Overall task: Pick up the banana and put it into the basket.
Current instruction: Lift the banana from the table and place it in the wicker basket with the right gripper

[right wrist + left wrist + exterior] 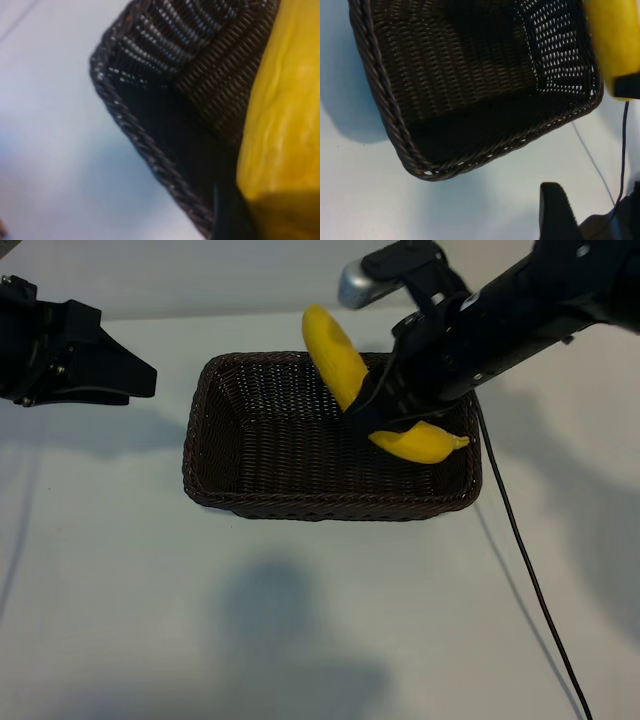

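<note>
Banana (335, 355) rides clamped in the right gripper (375, 415) over the basket (215, 430) – its middle's hidden, we see. Left gripper (135, 380) parked, fingers approx. half apart.

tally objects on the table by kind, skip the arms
banana: 1
basket: 1
cable: 1
Total: 3
</note>
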Available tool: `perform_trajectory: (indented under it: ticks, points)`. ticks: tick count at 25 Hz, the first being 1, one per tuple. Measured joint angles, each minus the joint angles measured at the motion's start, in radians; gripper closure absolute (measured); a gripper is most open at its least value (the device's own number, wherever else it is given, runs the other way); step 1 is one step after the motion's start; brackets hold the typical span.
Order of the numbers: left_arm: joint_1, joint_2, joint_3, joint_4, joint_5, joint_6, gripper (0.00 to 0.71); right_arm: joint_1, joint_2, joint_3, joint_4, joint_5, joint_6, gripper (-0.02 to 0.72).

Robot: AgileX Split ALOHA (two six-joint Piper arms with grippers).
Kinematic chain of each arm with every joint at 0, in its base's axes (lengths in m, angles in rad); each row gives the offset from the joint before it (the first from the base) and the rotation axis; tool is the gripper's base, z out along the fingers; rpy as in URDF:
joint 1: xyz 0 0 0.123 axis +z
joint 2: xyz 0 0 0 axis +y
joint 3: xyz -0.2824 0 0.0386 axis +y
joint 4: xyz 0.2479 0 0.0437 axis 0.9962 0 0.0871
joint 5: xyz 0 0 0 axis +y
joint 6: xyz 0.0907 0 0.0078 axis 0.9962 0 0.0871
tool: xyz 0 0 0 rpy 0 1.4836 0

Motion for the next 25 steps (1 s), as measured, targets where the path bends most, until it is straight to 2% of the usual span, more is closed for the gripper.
perform_trajectory:
  ticks: [7, 17, 19, 23, 25]
  points:
    - [0.000, 0.000, 0.000, -0.016, 0.004, 0.011, 0.310, 0.006, 0.044, 0.000, -0.110, -0.033, 0.041, 0.281]
    - [0.000, 0.000, 0.000, -0.016, 0.004, 0.016, 0.310, 0.007, 0.047, 0.000, -0.118, -0.038, 0.046, 0.281]
    - [0.000, 0.000, 0.000, -0.016, 0.004, 0.016, 0.310, 0.009, 0.047, 0.000, -0.119, -0.038, 0.046, 0.250]
    - [0.000, 0.000, 0.000, -0.016, 0.006, 0.016, 0.310, 0.009, 0.044, 0.000, -0.121, -0.038, 0.065, 0.083]
    - [0.000, 0.000, 0.000, -0.016, 0.006, 0.016, 0.310, 0.009, 0.042, 0.000, -0.126, -0.040, 0.080, 0.054]
